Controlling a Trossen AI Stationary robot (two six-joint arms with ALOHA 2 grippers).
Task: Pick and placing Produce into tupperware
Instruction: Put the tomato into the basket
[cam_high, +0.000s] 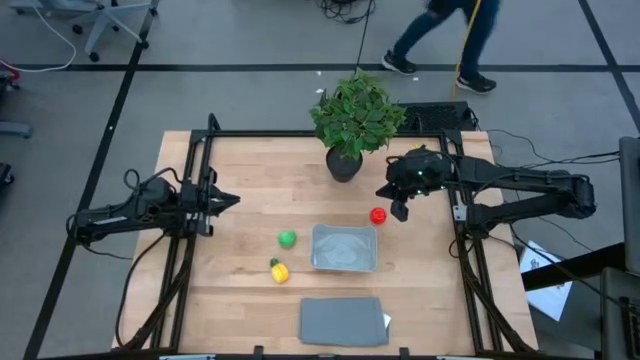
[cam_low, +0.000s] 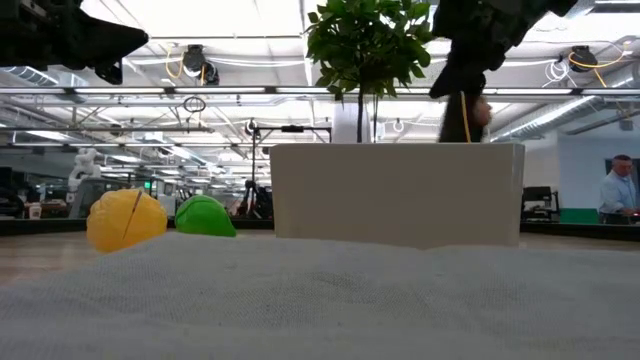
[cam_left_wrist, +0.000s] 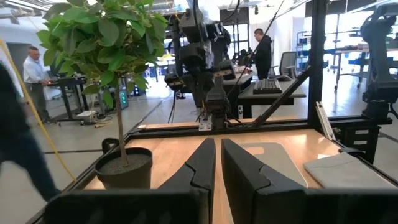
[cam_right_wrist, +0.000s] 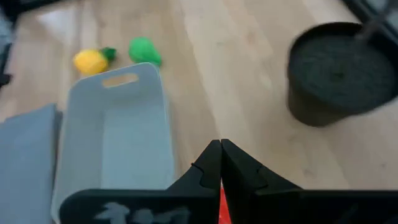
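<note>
Red is your first target: the round red piece (cam_high: 377, 215) sits on the wooden counter (cam_high: 250, 180), just beside the upper right corner of the tupperware (cam_high: 345, 248), and your right pincer (cam_high: 399, 210) hangs right by it with its fingers pressed together and nothing between them. In the right wrist view a sliver of red (cam_right_wrist: 221, 205) shows just under those closed fingertips, so you look to be lined up above the piece, not gripping it.

Nothing is in the container yet. The round green piece (cam_high: 287, 238) lies to the left of the tupperware, a little apart from its wall, and the yellow piece with the green tip (cam_high: 279, 270) lies near it, closer to the counter's front edge. A flat grey rectangle (cam_high: 343, 320) rests in front of the tupperware; leave it alone. The potted plant (cam_high: 352, 120) stands close behind your right arm, so watch the leaves and the pot as you move.

Your left pincer (cam_high: 228, 200) waits at the left side of the counter, fingers all but together, holding nothing.

By my reading you are at the very start: the approach to the first pick. Next you would need to spread the right fingers, come down so they straddle the red piece, close, lift, and carry it the short way over the tupperware's rim.
</note>
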